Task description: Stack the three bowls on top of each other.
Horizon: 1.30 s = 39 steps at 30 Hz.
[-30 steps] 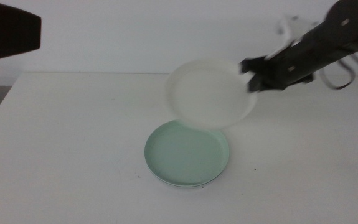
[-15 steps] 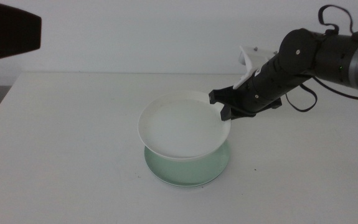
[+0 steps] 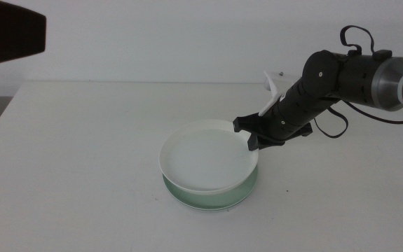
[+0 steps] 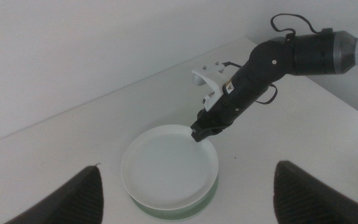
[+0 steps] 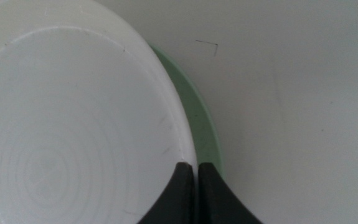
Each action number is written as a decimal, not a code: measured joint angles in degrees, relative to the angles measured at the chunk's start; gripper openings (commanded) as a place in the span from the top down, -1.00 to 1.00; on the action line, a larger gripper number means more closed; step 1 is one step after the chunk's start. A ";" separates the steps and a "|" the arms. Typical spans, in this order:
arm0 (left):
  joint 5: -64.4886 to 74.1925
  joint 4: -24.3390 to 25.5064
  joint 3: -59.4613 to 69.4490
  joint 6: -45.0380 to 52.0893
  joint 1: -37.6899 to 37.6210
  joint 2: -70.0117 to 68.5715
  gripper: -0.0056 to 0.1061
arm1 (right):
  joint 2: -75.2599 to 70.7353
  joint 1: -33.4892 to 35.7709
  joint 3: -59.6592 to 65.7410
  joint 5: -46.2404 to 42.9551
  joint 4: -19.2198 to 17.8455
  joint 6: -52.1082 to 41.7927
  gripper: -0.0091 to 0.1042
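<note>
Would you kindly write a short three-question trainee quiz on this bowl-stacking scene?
1. True or false: the right claw grips the shallow round white bowl by its rim.
2. What lies directly under the white bowl? A) a mint green round bowl B) a folded cloth C) bare white table
3. Fill in: the left claw is ____, away from the bowls.

Key: 1 true; 2 A; 3 open.

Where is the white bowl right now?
In the middle view the white bowl sits mid-table directly over the mint green bowl, its right rim pinched by the right gripper.
</note>
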 measured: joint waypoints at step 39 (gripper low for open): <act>-0.55 0.00 0.00 0.00 0.00 0.00 -0.78 | -49.45 -15.89 7.14 5.46 -10.53 -2.41 -0.78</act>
